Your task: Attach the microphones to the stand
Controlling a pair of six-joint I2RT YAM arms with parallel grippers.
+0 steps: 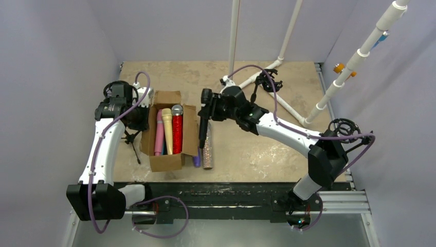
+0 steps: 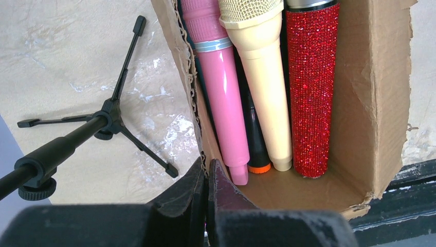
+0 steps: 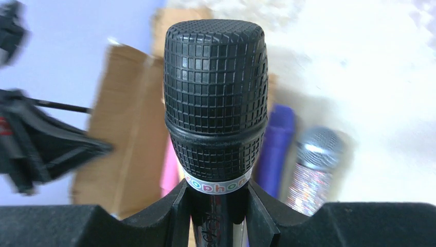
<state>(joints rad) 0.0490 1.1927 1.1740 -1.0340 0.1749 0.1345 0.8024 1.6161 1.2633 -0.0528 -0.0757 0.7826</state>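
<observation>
My right gripper [image 1: 208,110] is shut on a black microphone [image 1: 204,117], holding it above the table just right of the cardboard box [image 1: 165,162]. In the right wrist view the fingers grip it below its mesh head [image 3: 216,98]. My left gripper [image 2: 207,170] is shut on the box's left wall [image 2: 190,77]. Pink [image 2: 223,87], cream [image 2: 262,77], red glitter [image 2: 311,87] and orange-ringed black [image 2: 254,139] microphones lie in the box. Purple [image 1: 196,160] and silver glitter [image 1: 207,152] microphones lie on the table beside it. The white pipe stand [image 1: 288,105] stands at the back right.
A small black tripod [image 2: 108,121] stands left of the box, close to my left arm. Black ring shock mounts sit on the stand's base [image 1: 267,80] and at the right edge [image 1: 343,126]. A slanted white pipe [image 1: 360,56] rises at the far right.
</observation>
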